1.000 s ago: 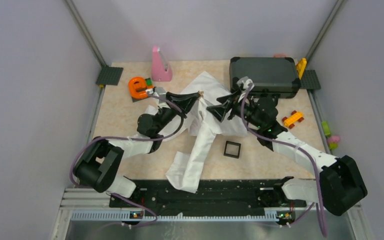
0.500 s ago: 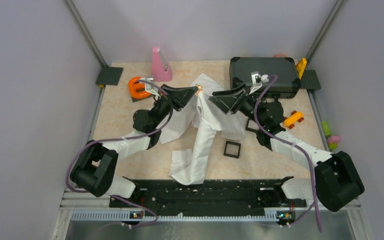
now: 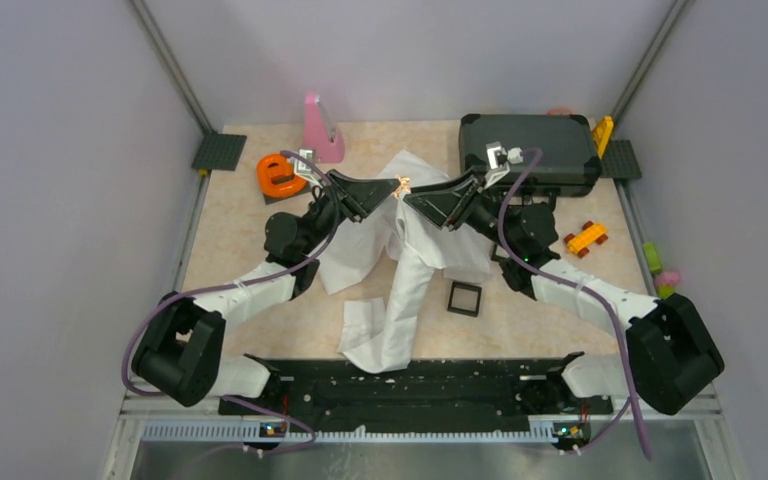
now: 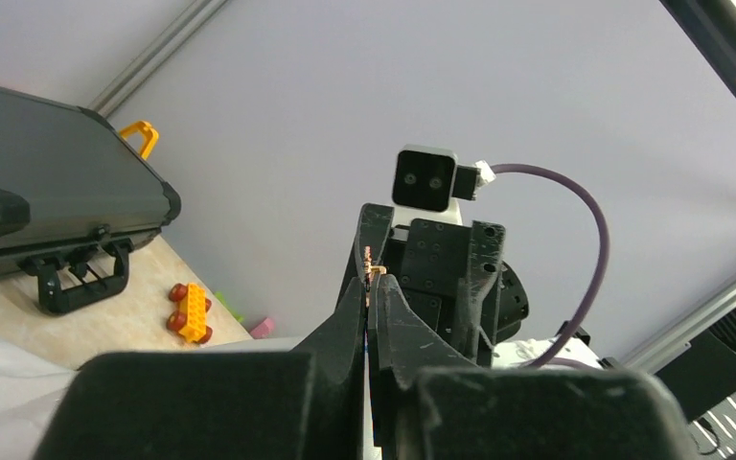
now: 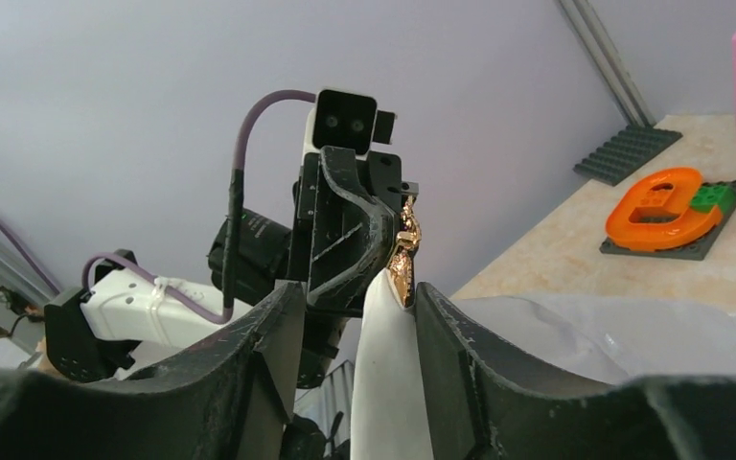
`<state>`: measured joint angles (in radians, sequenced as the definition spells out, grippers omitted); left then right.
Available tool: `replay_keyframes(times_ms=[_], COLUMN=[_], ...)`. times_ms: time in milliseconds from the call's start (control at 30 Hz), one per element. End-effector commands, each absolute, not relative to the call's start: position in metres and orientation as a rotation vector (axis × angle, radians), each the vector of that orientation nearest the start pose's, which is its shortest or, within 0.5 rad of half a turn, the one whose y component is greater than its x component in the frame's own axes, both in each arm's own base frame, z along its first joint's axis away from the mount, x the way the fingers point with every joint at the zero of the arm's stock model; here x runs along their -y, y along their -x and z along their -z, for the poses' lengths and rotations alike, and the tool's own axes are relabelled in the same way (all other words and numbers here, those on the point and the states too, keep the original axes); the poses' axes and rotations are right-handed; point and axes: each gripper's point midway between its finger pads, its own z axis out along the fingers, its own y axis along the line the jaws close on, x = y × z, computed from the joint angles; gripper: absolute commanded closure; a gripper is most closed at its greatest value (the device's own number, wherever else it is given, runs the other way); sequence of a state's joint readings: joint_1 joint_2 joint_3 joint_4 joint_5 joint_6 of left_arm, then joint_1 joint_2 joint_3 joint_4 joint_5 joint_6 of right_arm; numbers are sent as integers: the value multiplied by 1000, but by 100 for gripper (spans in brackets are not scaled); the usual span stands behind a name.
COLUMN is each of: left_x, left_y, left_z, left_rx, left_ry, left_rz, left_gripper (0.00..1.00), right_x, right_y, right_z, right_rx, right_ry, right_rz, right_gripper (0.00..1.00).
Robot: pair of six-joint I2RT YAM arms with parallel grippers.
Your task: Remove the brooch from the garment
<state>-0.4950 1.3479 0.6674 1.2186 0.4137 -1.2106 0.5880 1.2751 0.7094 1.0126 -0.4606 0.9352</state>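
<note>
Both grippers stand closer together than a second ago, their tips now almost meeting above the middle of the far half of the table, and the garment (image 3: 407, 270) is drawn up with them into a peak. A second small tray that showed beside the cloth half a second ago still partly shows.

At that peak sits the brooch (image 3: 401, 184), raised off the table between the two sets of fingertips. The left gripper (image 3: 385, 192) has its jaws pressed almost together on the brooch (image 4: 372, 266), which shows as a thin gold sliver at the tips in the left wrist view. In the right wrist view the brooch (image 5: 404, 257) hangs gold at the top of a narrow white fold of the garment (image 5: 388, 383).

The right gripper (image 5: 356, 292) has its jaws partway apart with that fold between them. The cloth touches one finger and a dark gap shows by the other, so I cannot tell whether it is clamped.

From the peak the garment falls toward the near edge, one sleeve trailing to the arms' mounting rail. A black square tray (image 3: 464, 298) lies just right of that sleeve. A black case (image 3: 530, 150) fills the far right corner, with an orange-yellow toy car (image 3: 585, 237) near the right edge. A pink block (image 3: 320, 130) and an orange piece (image 3: 280, 175) sit toward the far left corner.
</note>
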Motion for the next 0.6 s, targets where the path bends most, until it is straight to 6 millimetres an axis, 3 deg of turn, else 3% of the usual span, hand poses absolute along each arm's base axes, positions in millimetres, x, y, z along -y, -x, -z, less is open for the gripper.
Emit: replay_keyframes(times_ms=[0, 233, 433, 567], left_x=[274, 274, 274, 274], left_y=[-269, -258, -254, -252], left_z=[-398, -408, -408, -411], left_rx=[-1142, -1094, -1085, -1071], left_ry=[-59, -107, -129, -141], left_rz=[1800, 1828, 1827, 1834], left_gripper=[100, 100, 100, 100], right_x=[-311, -315, -313, -314], right_y=[-260, -260, -257, -259], right_z=[-382, -380, -383, -383], right_rx=[-1207, -1202, -1181, -1182], right_ry=[262, 252, 260, 253], right_rz=[-1597, -1626, -1632, -1632], right_gripper=[56, 67, 64, 71])
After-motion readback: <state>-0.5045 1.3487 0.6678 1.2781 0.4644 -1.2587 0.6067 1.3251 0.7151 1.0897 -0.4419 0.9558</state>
